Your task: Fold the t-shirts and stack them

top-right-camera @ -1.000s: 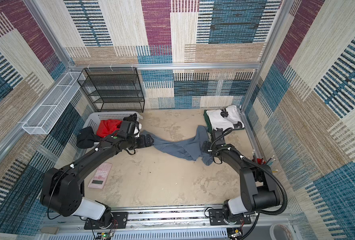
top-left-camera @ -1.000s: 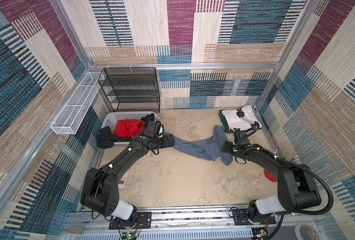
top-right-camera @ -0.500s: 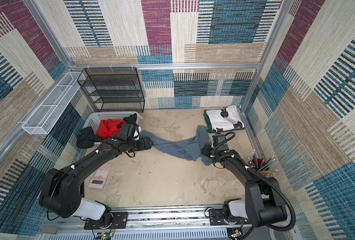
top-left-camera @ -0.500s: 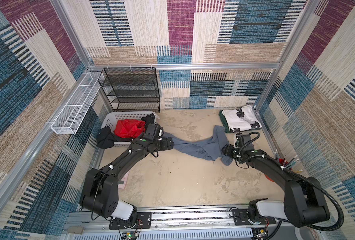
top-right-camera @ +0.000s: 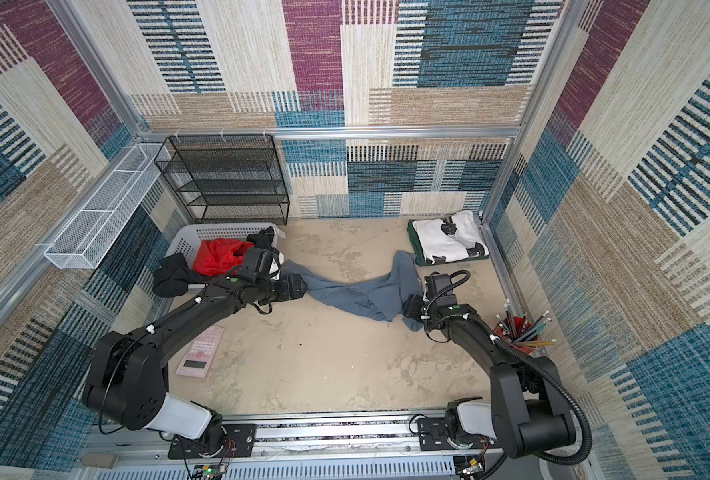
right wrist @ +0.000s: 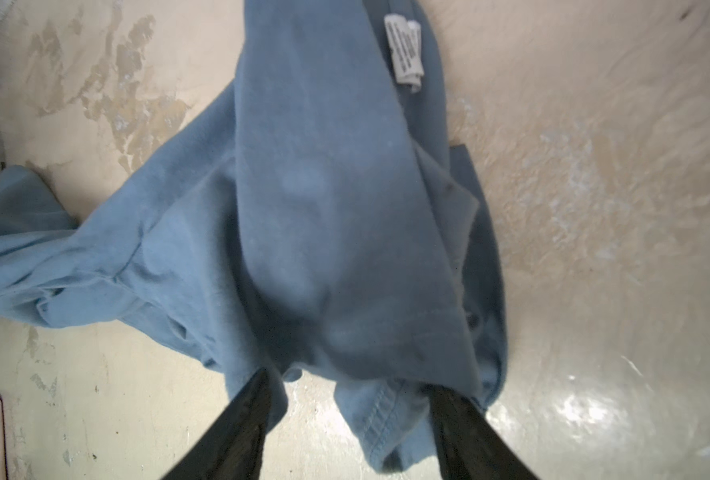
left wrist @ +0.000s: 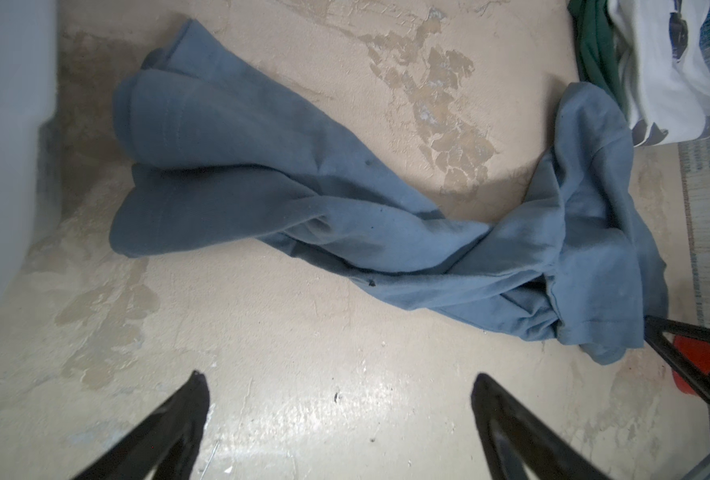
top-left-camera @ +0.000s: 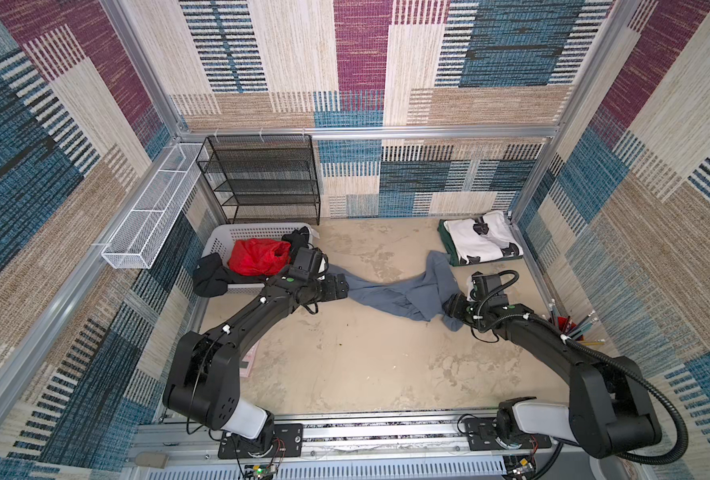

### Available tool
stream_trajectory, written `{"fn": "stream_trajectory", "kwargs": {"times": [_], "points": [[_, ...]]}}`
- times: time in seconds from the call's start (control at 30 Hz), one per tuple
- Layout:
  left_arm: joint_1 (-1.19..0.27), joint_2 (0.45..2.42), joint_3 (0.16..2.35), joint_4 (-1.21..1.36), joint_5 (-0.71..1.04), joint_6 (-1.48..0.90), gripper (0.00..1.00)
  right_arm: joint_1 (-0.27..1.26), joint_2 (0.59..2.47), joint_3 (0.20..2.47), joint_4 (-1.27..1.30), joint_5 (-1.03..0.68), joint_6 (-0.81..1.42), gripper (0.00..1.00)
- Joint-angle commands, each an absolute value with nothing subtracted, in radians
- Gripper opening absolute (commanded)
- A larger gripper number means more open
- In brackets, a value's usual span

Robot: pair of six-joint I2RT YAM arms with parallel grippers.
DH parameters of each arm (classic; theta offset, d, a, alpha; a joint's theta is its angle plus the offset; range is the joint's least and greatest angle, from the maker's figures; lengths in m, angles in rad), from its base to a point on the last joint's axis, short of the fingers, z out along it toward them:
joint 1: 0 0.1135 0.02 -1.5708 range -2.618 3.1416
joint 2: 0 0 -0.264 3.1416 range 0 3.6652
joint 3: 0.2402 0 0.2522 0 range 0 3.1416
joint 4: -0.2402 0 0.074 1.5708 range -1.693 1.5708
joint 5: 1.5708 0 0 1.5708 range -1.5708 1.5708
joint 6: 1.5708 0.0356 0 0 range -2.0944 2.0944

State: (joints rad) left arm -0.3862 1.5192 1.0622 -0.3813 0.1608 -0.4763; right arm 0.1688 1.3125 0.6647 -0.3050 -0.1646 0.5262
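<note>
my left gripper (top-left-camera: 342,286) hangs low over the table (top-left-camera: 366,365), just short of one end of the grey t-shirt (top-left-camera: 395,291); from the left wrist its fingers (left wrist: 178,419) stand wide apart with only bare tabletop between them, holding nothing; the grey t-shirt lies twisted like a rope across the middle of the table, one end near the white basket (top-left-camera: 220,237), the other running up beside the folded pile in the far right corner (the white t-shirt (top-left-camera: 484,239) on top of the green t-shirt (top-left-camera: 447,245)); my right gripper (right wrist: 345,380) sits at the shirt's near right corner, fingers partway apart, tips tucked under the hem with cloth between them; whether they pinch it i cannot tell; a white label (right wrist: 405,54) shows on the cloth
</note>
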Motion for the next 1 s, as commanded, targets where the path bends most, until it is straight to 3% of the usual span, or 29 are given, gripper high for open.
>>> {"fn": "stream_trajectory", "kwargs": {"times": [0.0, 0.97], "points": [[-0.386, 1.52, 1.064, -0.365, 0.17, -0.486, 0.99, 0.168, 1.328, 0.685, -0.27, -0.136, 0.528, 0.63], [-0.386, 1.557, 1.058, -0.336, 0.181, -0.479, 0.99, 0.17, 1.398, 0.807, -0.304, 0.025, 0.488, 0.63]]}}
